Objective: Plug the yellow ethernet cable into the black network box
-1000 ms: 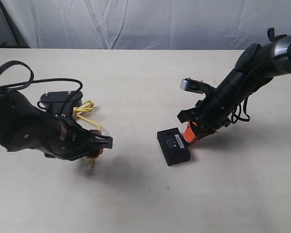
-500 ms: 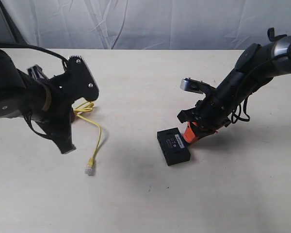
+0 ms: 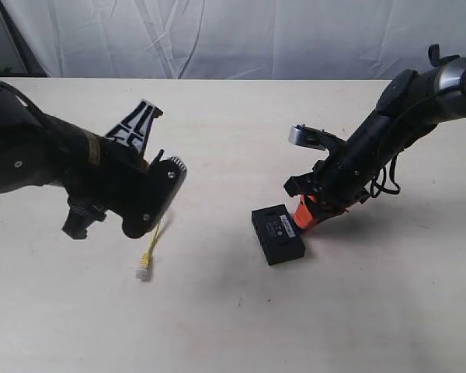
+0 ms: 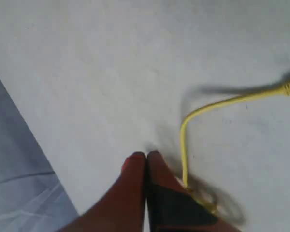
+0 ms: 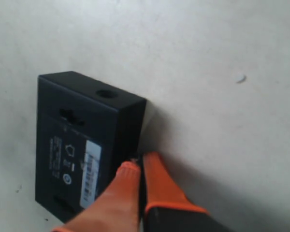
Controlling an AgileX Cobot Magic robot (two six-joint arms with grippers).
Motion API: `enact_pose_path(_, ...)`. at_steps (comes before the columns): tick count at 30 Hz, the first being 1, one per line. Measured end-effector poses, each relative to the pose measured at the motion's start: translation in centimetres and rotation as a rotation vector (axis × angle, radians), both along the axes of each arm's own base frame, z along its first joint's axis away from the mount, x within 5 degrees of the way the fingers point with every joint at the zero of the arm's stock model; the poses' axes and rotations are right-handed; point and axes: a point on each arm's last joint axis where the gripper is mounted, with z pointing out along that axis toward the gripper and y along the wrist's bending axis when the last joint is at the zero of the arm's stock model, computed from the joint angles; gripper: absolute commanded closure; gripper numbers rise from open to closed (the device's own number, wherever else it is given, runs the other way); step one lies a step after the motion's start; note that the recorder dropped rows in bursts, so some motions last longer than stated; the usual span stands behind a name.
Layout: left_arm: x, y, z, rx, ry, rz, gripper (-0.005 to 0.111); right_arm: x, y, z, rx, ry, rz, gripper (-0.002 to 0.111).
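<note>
Evidently the right gripper (image 5: 137, 166) is set there as a stop. Its two orange fingers (image 5: 157, 181) are pressed together with nothing between them, and their tips touch a side wall of the black box (image 5: 77, 135) about midway along it. The box lies flat, white label (image 5: 90, 169) up, somewhat right of the middle of the bench (image 3: 233, 326) and well clear of every edge. Braced like this, it would probably not slide when a plug is pushed into it, though that is only a reading of the pose. Which wall carries the network socket is hard to make out: one end wall shows a round hole (image 5: 106, 93), and the rest is dark.

The left gripper (image 4: 146, 157) is raised over the bench toward the left edge, with its fingers closed tip to tip. The yellow cable (image 4: 217, 104) runs just beside one finger and then arcs away. It does not look pinched between the fingers, but the spot where cord meets finger is shadowed and blurred.

From outside, the bulky left arm (image 3: 31, 163) covers those fingers and the cable's loops. Only a short run of cord and its plug (image 3: 143, 270) show, lying on the bench well apart from the box, so the plugging is not yet begun.
</note>
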Motion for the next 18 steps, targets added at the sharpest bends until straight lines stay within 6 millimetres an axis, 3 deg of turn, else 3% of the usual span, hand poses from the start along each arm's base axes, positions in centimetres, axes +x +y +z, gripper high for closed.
enact_pose_path(8, -0.8, -0.7, -2.6, 0.127, 0.142, -0.231, 0.107, 0.0, 0.0, 0.0, 0.000, 0.000, 0.000, 0.109)
enact_pose_path(15, 2.0, 0.8, -2.4, 0.163, 0.145, -0.260, 0.107, 0.0, 0.0, 0.0, -0.002, -0.006, 0.001, 0.109)
enact_pose_path(18, 2.2, 1.1, -2.9, 0.184, 0.169, -0.272, 0.100, 0.1, 0.0, 0.0, -0.004, -0.009, -0.001, 0.109)
